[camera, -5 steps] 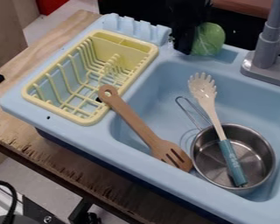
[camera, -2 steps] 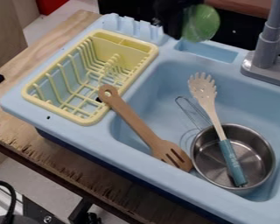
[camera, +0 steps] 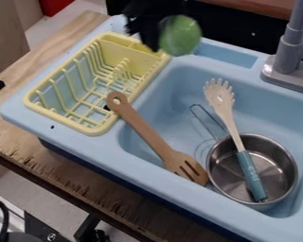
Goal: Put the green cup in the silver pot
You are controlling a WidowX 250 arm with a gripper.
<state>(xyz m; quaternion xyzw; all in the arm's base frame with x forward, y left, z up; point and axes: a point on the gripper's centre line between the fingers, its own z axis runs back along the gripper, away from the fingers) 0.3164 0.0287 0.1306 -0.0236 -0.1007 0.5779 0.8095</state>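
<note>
Because the silver pot sits at the lower right of the frame, the coming carry looks to run diagonally down and rightward from the gripper at the top, left of centre. The black jaws are closed on the green cup, which sits on their right side, its round outline towards the camera and its long axis hard to judge. Across the pot lies the pasta spoon, teal handle inside, and the cup could catch on it going in.
</note>
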